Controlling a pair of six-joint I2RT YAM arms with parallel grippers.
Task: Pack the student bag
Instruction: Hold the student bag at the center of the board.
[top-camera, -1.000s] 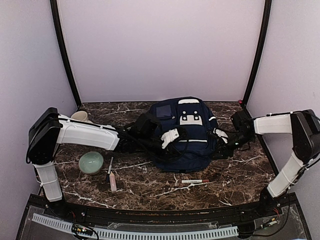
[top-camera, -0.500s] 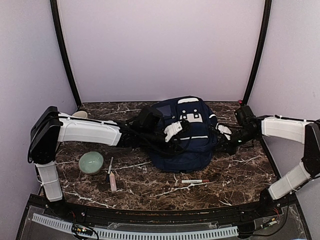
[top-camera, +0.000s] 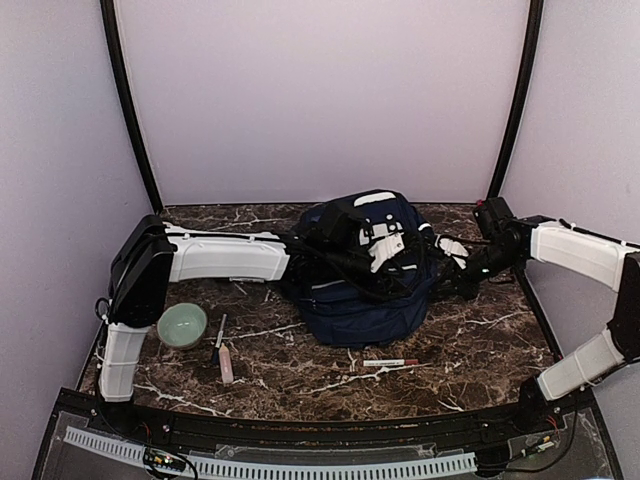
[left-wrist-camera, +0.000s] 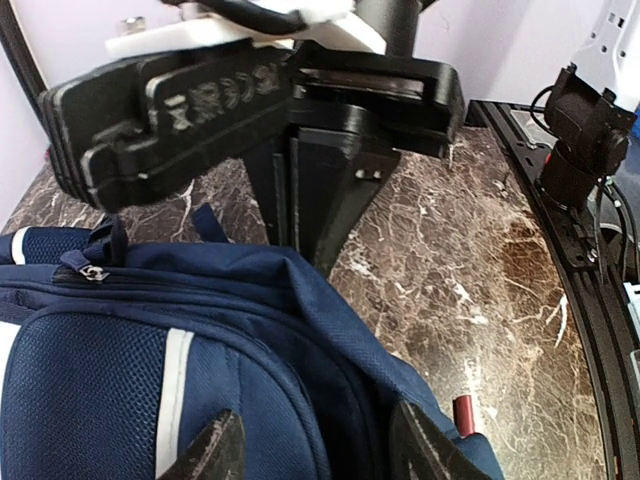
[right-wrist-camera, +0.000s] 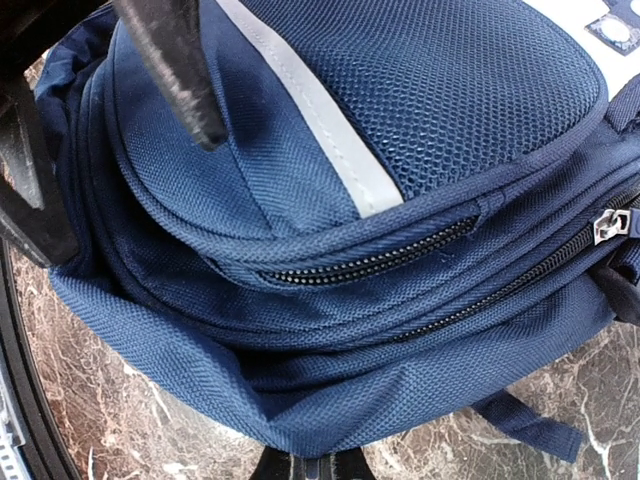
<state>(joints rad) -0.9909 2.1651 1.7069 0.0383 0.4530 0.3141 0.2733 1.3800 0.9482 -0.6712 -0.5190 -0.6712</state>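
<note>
Seemingly the opening step: right gripper (right-wrist-camera: 308, 466) pinches the large navy-blue striped fabric backpack (top-camera: 365, 270) at centre frame, left gripper (left-wrist-camera: 318, 445) spread astride it; next, grasp the zipper pull (left-wrist-camera: 92, 272).

Dark marble table (top-camera: 480, 350), pale lilac walls (top-camera: 320, 100), black posts (top-camera: 130, 100).

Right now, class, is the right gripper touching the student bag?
Touching. The right wrist view shows the right gripper, fingers shut, pinching a fold of the student bag at the picture's bottom edge; the fabric runs straight into them.
</note>
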